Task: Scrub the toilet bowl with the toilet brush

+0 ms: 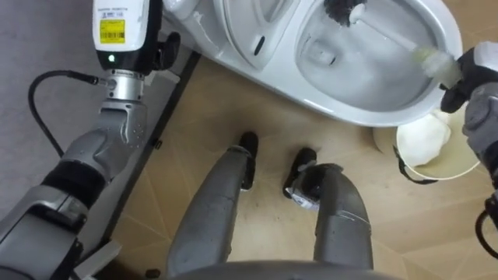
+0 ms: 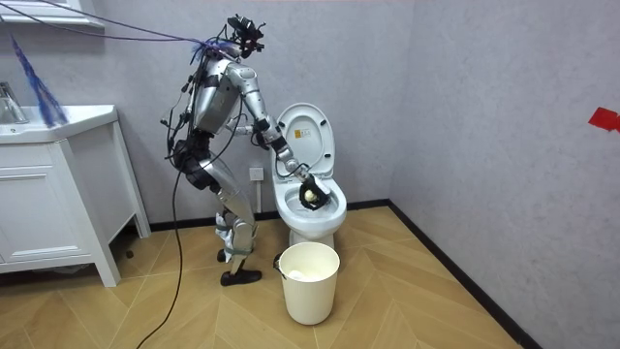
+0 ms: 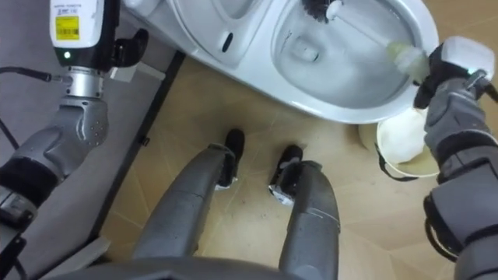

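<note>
The toilet brush [image 1: 387, 33] is held in the right hand [image 1: 467, 74], whose fingers are curled round the pale end of its handle, just above the front rim of the toilet [image 1: 350, 115]. The handle slopes across the bowl, and the dark brush head [image 1: 341, 9] lies against the bowl's inner wall near the back. The left hand [image 1: 124, 31] is raised beside the toilet's outer left side, idle. Whether it is open or closed cannot be told. A white bucket [image 1: 463, 163] stands on the floor just beside the front rim, below the right hand. In the room view the robot is seen standing at the toilet's side, bent toward it, with the lid [image 2: 304, 129] raised.

The step in hand is judged to be the scrubbing of the bowl. It is best done with a firm grip, so that the handle is not twisted loose. The bristles should be pressed onto the porcelain, swept round the wall under the rim, then worked down toward the drain. Short strokes are advised, so that water is not flung over the rim. The wrist should be held clear of the rim, and the bucket should not be knocked. 1 hand suffices, and the other is best left well away.
</note>
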Controlling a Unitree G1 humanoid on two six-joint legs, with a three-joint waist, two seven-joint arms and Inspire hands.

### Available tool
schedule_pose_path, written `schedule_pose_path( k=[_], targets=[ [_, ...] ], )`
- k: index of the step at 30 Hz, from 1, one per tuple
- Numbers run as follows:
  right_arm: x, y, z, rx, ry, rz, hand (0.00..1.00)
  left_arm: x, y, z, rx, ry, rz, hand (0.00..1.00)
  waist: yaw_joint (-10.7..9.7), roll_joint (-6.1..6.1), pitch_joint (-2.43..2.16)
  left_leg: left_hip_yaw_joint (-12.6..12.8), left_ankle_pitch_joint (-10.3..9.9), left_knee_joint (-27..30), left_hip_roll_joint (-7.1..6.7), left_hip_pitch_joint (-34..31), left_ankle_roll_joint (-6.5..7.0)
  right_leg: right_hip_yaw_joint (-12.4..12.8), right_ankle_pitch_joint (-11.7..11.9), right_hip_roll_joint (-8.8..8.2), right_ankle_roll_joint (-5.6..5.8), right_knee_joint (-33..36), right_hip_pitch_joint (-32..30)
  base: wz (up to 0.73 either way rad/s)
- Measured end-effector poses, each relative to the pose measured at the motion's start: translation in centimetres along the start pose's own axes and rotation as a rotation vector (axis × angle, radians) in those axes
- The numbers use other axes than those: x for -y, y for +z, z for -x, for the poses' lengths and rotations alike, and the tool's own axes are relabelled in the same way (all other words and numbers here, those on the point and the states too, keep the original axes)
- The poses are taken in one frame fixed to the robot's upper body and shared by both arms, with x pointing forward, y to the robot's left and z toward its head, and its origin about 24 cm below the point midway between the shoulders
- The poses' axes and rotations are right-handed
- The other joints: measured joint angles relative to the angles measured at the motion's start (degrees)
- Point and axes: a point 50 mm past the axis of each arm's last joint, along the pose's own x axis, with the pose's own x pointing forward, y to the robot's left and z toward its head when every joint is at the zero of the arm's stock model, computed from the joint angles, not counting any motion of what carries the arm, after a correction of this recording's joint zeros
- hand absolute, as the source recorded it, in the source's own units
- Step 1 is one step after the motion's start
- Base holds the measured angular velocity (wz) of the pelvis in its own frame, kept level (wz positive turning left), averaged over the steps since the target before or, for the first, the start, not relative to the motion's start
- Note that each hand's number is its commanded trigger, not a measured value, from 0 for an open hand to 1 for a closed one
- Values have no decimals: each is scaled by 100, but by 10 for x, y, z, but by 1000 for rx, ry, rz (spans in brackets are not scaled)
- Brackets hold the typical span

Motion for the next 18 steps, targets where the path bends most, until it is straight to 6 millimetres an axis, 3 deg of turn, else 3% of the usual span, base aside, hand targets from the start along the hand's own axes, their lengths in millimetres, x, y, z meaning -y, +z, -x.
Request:
schedule_pose_path(
  k=[5, 10, 13, 16, 18],
  targets=[
    [-4, 7, 0, 15, 30, 0, 100, 1, 1, -3, -18, -9, -16, 0, -29, 10, -6, 14, 11, 36, 15, -4, 21, 7, 45, 2, 13, 5, 7, -1],
    [-3, 24, 2, 116, 37, 181, 100, 3, -1, -2, -28, -33, -35, 0, 39, 97, -31, 24, 4, 106, 43, 8, 28, 27, 99, 78, 16, -40, 33, -9],
    [-14, 23, 10, 164, 34, 350, 100, 7, -2, 4, -41, -68, -39, 0, 52, 266, -99, 8, -20, 102, 115, 58, 31, -28, 135, 150, 17, -183, 152, -6],
    [-37, 13, 25, 212, 73, 512, 100, 11, -5, 15, -57, -109, -37, 0, 107, 377, -169, 8, -62, 31, 151, 176, 4, 19, 165, 238, 23, -322, 266, -14],
    [-50, 6, 37, 219, 85, 565, 100, 13, -6, 28, -76, -126, -21, 0, 96, 483, -239, 21, -77, -25, 166, 190, -6, 42, 169, 268, 27, -389, 276, -7]
  ],
)
